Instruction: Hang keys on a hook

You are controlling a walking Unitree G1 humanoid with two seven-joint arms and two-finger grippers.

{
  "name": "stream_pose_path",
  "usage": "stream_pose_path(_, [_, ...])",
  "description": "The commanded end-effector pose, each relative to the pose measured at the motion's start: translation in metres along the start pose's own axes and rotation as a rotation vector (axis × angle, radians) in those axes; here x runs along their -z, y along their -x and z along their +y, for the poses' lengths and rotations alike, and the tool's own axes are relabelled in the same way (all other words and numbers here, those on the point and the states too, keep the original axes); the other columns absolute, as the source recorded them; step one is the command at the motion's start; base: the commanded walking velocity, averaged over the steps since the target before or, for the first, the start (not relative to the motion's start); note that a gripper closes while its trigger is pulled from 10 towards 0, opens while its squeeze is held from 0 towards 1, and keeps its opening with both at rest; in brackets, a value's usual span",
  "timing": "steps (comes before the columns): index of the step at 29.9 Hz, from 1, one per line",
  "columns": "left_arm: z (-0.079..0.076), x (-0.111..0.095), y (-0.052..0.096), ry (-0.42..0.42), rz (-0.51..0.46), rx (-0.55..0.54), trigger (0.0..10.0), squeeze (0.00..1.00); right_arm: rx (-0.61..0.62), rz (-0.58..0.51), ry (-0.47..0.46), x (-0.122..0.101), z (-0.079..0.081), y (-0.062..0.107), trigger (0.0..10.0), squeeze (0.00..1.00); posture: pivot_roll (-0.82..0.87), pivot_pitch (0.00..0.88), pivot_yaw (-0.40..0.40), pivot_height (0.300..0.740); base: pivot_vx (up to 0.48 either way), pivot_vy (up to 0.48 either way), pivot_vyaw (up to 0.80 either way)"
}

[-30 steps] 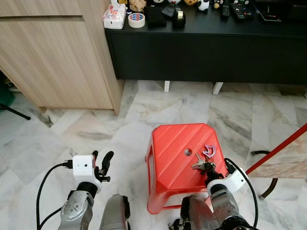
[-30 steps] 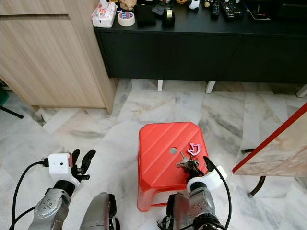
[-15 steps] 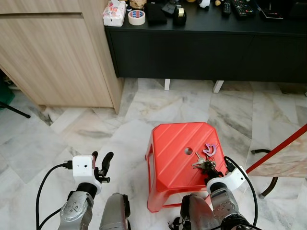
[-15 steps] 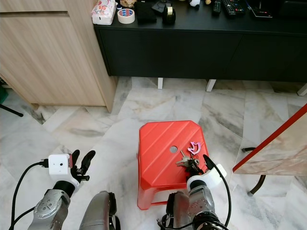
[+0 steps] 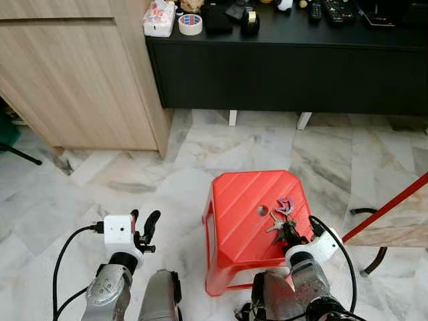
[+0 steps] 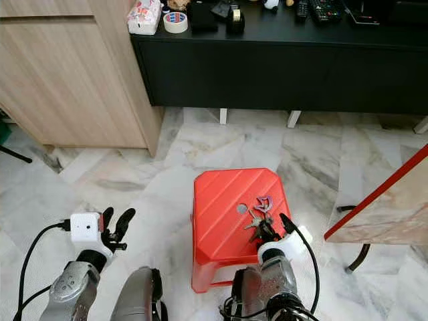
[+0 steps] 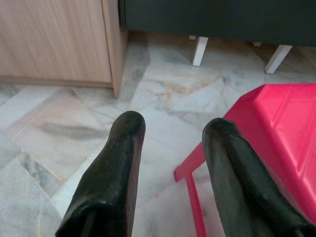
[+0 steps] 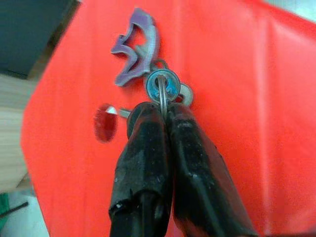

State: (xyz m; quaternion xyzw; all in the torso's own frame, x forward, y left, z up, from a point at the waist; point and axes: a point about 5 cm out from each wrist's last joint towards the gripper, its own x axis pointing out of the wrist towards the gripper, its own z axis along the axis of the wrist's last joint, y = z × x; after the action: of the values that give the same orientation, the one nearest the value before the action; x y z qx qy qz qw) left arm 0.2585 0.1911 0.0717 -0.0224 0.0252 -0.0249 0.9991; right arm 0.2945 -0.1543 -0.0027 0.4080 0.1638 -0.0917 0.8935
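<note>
Keys (image 8: 163, 88): one bunch on a ring, with a purple tag (image 8: 136, 47), logged at the red stool (image 5: 241, 221), over its top near the round hole (image 5: 262, 210). We found the right gripper (image 8: 162, 111) pinched tight on the ring, fingers together with the metal loop caught between the tips; we judged this grip chosen so the keys hang free below and the ring can later be slipped over a hook. Whether the bunch had cleared the stool top we could not tell.

Left gripper (image 7: 173, 143): fingers apart, holding nothing, poised over the marble floor (image 5: 134, 167) beside the stool, which we read as kept out of the way.

Surroundings: wooden cabinet (image 5: 73, 73); black sideboard (image 5: 287, 60) carrying a tape roll (image 5: 190, 25), a tissue pack (image 5: 159, 19) and remote controls (image 5: 332, 11). We saw no hook.

Writing: print on the tissue pack too small to read; no other labels legible.
</note>
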Motion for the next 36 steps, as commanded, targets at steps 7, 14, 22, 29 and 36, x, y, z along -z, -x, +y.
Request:
stream_pose_path(7, [0.001, 0.006, -0.008, -0.024, 0.024, -0.008, 10.0, 0.0, -0.14, -0.121, 0.13, -0.017, 0.03, -0.007, 0.0, 0.0, 0.14, 0.161, -0.037, 0.615, 0.0, 0.0, 0.0])
stream_pose_path(14, [0.001, 0.004, -0.02, -0.013, 0.004, -0.02, 10.0, 0.0, -0.245, -0.213, 0.262, -0.032, 0.048, -0.007, 0.0, 0.0, 0.13, 0.1, -0.045, 0.615, 0.0, 0.0, 0.0])
stream_pose_path(22, [0.002, 0.009, -0.025, 0.041, 0.002, -0.051, 10.0, 0.0, -0.296, -0.344, 0.507, -0.043, 0.055, 0.006, 10.0, 0.0, 0.1, 0.0, -0.065, 0.615, 0.0, 0.0, 0.0])
stream_pose_path(29, [-0.007, 0.014, -0.028, 0.078, -0.009, -0.052, 10.0, 0.0, -0.289, -0.435, 0.597, -0.055, 0.058, 0.019, 10.0, 0.0, 0.09, 0.0, -0.089, 0.615, 0.0, 0.0, 0.0])
stream_pose_path(36, [-0.007, 0.01, -0.035, 0.097, -0.037, -0.079, 10.0, 0.0, -0.235, -0.446, 0.608, -0.068, 0.055, 0.017, 10.0, 0.0, 0.09, 0.0, -0.099, 0.659, 0.0, 0.0, 0.0])
